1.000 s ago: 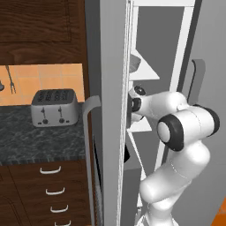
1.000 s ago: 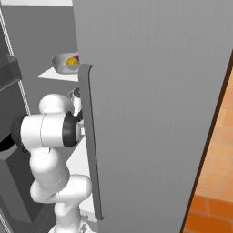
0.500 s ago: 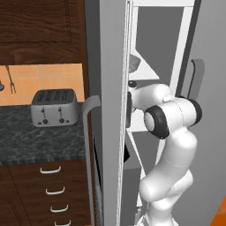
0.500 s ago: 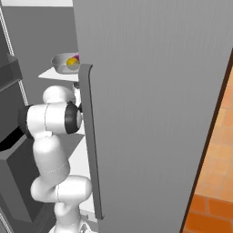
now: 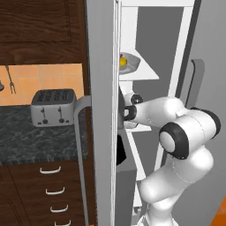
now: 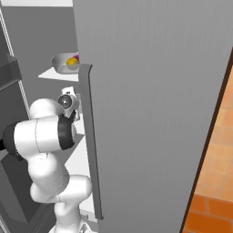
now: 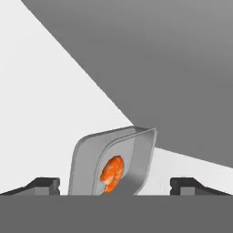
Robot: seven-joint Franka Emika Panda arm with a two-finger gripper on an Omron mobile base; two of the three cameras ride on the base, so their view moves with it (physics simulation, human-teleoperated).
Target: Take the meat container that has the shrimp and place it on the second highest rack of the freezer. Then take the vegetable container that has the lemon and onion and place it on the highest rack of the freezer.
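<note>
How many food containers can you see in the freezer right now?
2: the lemon and onion container on the upper shelf, and the shrimp container between the gripper fingertips. Others may be hidden.

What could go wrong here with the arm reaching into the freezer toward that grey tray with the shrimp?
1. The open gripper straddles the grey shrimp tray without holding it; shutting off-centre could push it across the white shelf or pinch only its rim.
2. The white arm works in the narrow gap between the grey freezer door and the shelves, so its elbow could knock the door.
3. The grey bowl with the lemon sits on the shelf above; lifting steeply could hit that shelf.
</note>
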